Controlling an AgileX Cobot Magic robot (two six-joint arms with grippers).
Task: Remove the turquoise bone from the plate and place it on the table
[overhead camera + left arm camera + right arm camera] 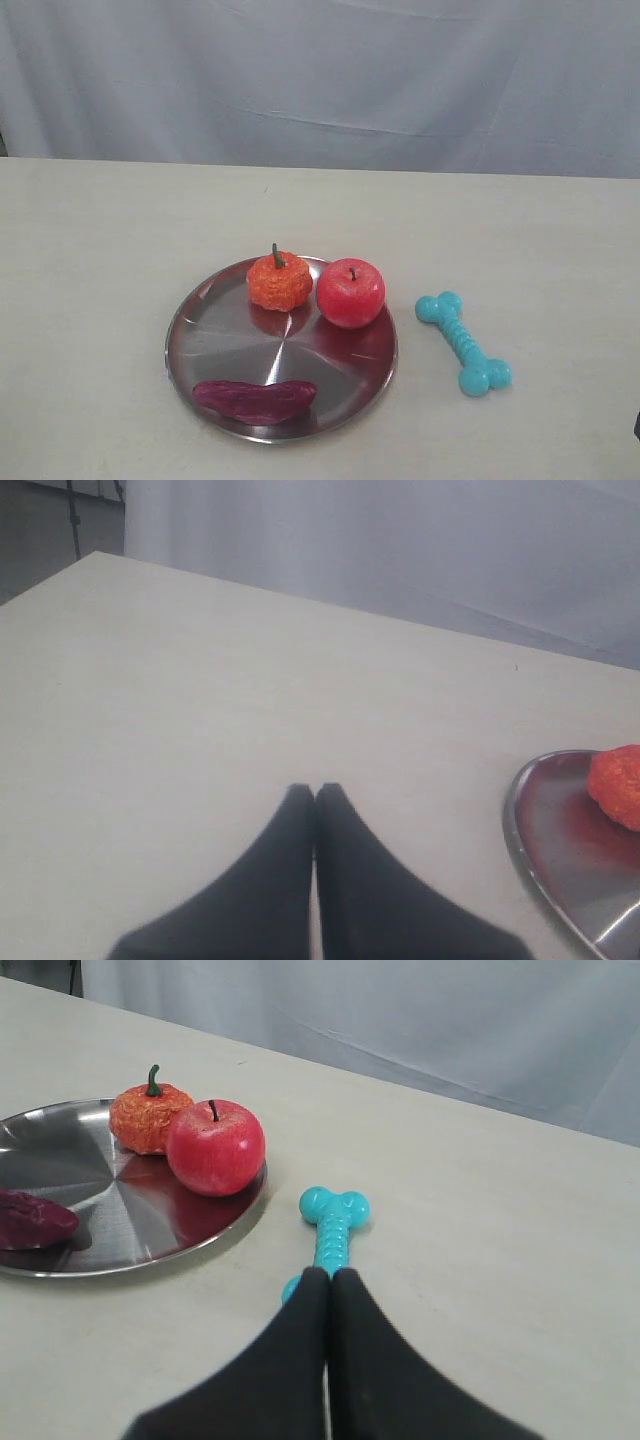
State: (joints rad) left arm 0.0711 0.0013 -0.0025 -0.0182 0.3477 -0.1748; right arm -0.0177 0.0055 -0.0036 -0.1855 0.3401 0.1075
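The turquoise bone (463,343) lies flat on the beige table (100,280), just right of the silver plate (230,340) and apart from its rim. In the right wrist view the bone (333,1225) stretches away from my right gripper (330,1272), which is shut with its fingers pressed together and nothing between them. The fingers hide part of the bone's near knob. My left gripper (316,787) is shut and empty over bare table, left of the plate's rim (520,830). Neither gripper's jaws show in the exterior view.
On the plate sit an orange pumpkin (279,281), a red apple (351,292) and a dark purple oblong piece (254,396). A grey cloth backdrop (320,80) hangs behind the table's far edge. A dark sliver (637,425) shows at the right border.
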